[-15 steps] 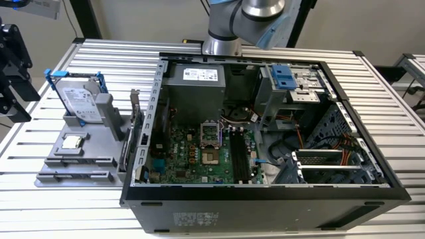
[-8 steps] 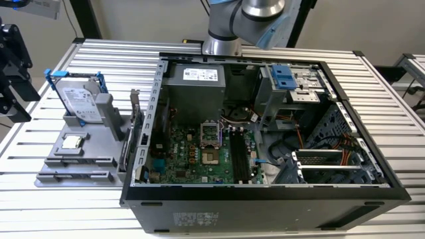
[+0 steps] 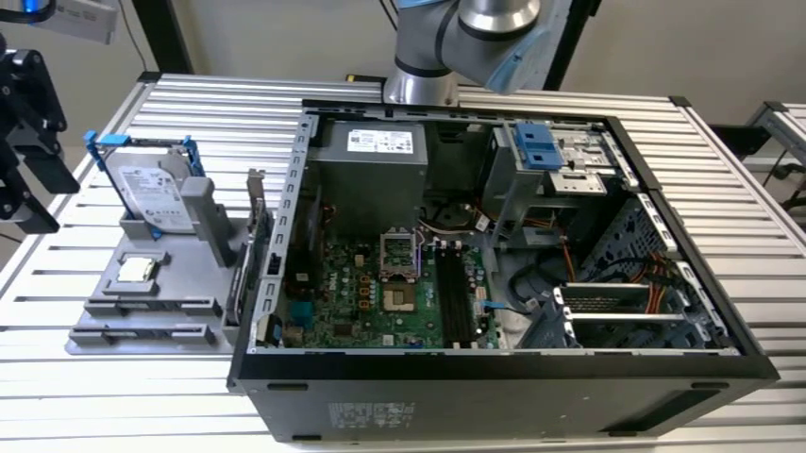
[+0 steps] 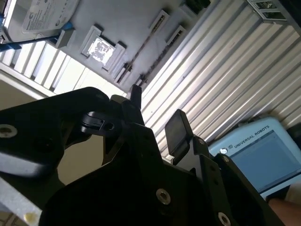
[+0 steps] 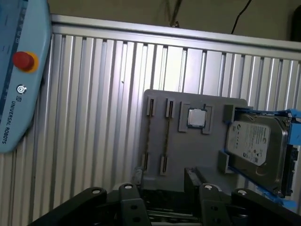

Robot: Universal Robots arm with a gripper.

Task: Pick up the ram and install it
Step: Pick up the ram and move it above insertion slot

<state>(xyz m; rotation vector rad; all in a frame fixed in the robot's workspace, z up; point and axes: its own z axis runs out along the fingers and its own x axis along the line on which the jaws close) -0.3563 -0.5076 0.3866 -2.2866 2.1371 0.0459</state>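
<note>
A counter [image 3: 743,189] of ribbed aluminium slats spreads wide, its grooves running across the exterior view from left to right. Behind it stands a plain, pale beige wall [image 3: 290,38] with a dark upright post [image 3: 164,33] in front of it. A second slatted surface [image 3: 787,127] sits beside the counter at the exterior view's right. In the second wrist view, light glares brightly off the slats. In the first wrist view, a thin black cable [image 5: 241,16] hangs against the wall.

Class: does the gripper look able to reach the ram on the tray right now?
Probably yes: the gripper is open near the tray, and nothing covers the ram in its slot.
</note>
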